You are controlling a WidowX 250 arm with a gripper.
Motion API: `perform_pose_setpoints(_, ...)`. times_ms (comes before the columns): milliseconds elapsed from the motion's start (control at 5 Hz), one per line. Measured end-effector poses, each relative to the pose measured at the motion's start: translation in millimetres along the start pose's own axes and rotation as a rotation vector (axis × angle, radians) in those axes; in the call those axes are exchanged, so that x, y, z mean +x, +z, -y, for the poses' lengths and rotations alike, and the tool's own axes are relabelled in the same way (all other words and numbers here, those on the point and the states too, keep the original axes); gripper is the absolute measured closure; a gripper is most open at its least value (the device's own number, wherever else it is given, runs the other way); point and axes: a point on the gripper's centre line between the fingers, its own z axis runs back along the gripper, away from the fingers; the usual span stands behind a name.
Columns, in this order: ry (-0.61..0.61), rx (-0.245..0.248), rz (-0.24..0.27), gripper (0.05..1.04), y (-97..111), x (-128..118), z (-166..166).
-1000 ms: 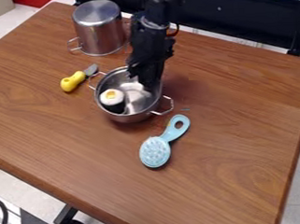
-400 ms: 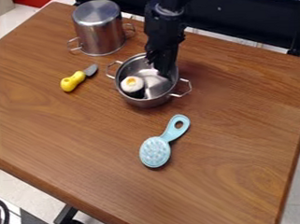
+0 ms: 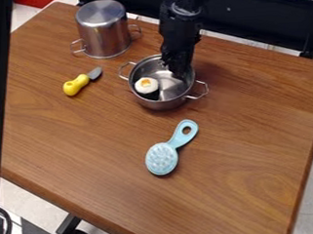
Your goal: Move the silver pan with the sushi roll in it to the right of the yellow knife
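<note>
End effector (image 3: 178, 73), one sushi roll (image 3: 147, 85) inside one of two pots (image 3: 161, 105).

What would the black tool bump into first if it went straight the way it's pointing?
Probably the inside of the silver pot, because the tool points down into it, beside the white-topped toy. How near the bottom is, I can't tell.

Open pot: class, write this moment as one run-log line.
gripper: inside open pot | sushi: in open pot | knife, brush: on table | other pot: upside down
</note>
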Motion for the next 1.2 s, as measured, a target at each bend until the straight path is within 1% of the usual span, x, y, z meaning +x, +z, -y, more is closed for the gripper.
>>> perform_pose_setpoints(200,-0.022,-0.016,-0.031,0.859,-8,-4,-2)
perform_pose_setpoints(400,-0.062,-0.059,-0.042,0.616,-10,-4,-2)
perform_pose_setpoints(600,-0.082,-0.087,-0.052,0.32,-9,-3,-6)
perform_pose_setpoints(800,-0.085,-0.134,-0.06,0.098,1,0,-6)
perform_pose_setpoints(1000,-0.131,-0.226,-0.087,0.086,18,-1,-9)
perform_pose_setpoints(1200,-0.149,-0.256,-0.097,0.086,34,1,-12)
